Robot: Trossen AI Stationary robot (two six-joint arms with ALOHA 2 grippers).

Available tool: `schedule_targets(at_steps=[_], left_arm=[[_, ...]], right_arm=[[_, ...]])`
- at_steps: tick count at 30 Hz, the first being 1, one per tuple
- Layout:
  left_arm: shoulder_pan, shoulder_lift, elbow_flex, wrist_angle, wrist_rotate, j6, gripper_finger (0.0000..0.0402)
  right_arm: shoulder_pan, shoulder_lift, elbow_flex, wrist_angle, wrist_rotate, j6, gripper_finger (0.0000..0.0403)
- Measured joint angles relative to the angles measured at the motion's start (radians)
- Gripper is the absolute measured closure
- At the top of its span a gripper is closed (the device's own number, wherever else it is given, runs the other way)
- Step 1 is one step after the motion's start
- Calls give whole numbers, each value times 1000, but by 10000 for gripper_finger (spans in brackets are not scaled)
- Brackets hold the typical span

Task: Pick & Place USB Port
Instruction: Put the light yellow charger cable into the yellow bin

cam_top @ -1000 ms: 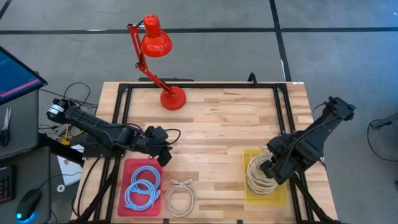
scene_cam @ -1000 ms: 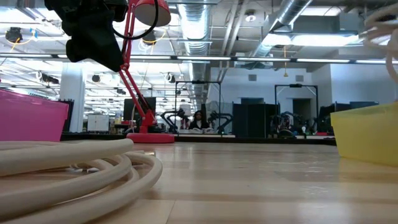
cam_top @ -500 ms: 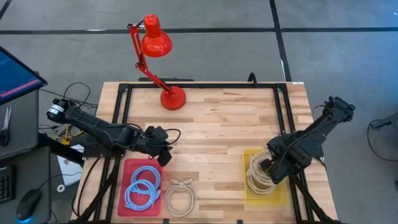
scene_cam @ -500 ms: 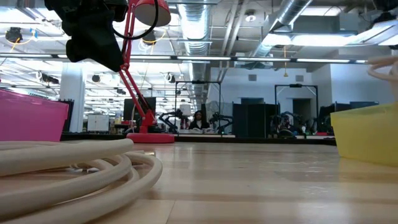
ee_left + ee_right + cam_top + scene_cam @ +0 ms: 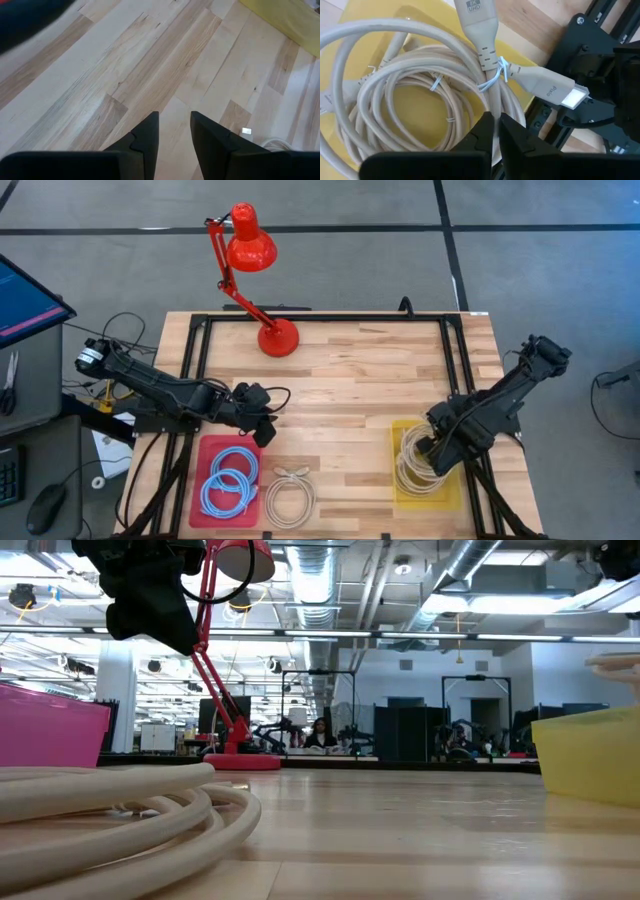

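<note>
Beige cable coil (image 5: 420,100) over yellow bin (image 5: 400,435), pinched in right claw (image 5: 496,122); left claw (image 5: 172,122) slightly apart above table (image 5: 350,380).

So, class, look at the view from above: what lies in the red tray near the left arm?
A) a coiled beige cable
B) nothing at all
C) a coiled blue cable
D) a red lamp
C: the high view shows a coiled blue cable lying inside the red tray, while the beige coils sit elsewhere, one cable on the bare wood beside it and a bundle in the yellow tray.
</note>
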Motion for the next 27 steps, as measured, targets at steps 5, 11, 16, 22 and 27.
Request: schedule_targets(at_steps=[5, 11, 16, 22, 27], left_arm=[[0, 0, 0, 0, 0, 0, 291], [0, 0, 0, 0, 0, -2, 291], [0, 0, 0, 0, 0, -3, 291], [0, 0, 0, 0, 0, -3, 291], [0, 0, 0, 18, 0, -3, 291]], right_arm=[[0, 0, -1, 0, 1, -25, 362], [0, 0, 5, -28, -18, -61, 335], [-1, 0, 62, -48, -30, -89, 320], [-31, 0, 223, 10, -30, -206, 318], [-67, -1, 343, 197, -29, -319, 318]])
